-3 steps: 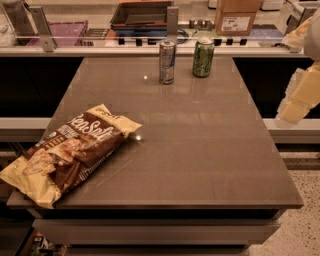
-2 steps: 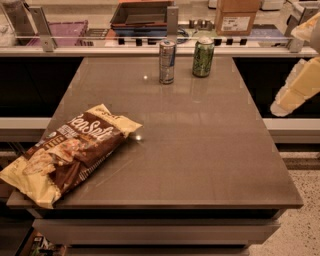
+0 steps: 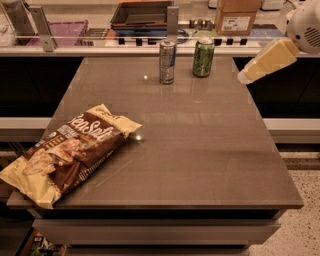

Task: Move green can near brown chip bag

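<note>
The green can (image 3: 203, 57) stands upright at the far edge of the brown table (image 3: 200, 145), just right of centre. The brown chip bag (image 3: 67, 152) lies crinkled at the near left corner, partly overhanging the table's edge. My gripper (image 3: 246, 75) comes in from the upper right as a pale yellow piece on a white arm. It hangs in the air to the right of the green can, about a can's width away, touching nothing.
A taller slim silver-and-blue can (image 3: 167, 61) stands just left of the green can. Behind the table runs a counter with a dark tray (image 3: 142, 14), a cardboard box (image 3: 237, 16) and a purple bin (image 3: 62, 30). Speckled floor lies to the right.
My gripper has moved farther back and to the left, from beside the table's right edge to close by the green can. The cans and the bag have not moved.
</note>
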### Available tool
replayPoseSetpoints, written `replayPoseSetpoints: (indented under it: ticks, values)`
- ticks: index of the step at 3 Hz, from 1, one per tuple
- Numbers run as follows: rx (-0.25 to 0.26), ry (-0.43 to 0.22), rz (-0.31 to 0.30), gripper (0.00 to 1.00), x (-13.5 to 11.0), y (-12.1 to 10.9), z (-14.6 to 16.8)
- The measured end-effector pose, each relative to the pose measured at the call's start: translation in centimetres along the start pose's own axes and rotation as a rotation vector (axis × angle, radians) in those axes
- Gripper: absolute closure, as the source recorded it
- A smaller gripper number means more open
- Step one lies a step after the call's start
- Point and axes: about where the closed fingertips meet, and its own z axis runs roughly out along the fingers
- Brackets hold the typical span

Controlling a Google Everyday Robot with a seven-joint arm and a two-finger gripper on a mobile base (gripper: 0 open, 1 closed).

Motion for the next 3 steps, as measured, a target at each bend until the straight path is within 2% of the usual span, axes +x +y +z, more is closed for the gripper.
replayPoseSetpoints:
  ticks: [1, 3]
  values:
    - [0.058, -0.054, 0.112, 0.00, -1.5, -1.3, 2.7]
    - [0.119, -0.087, 0.372, 0.00, -0.2, -2.5, 8.5]
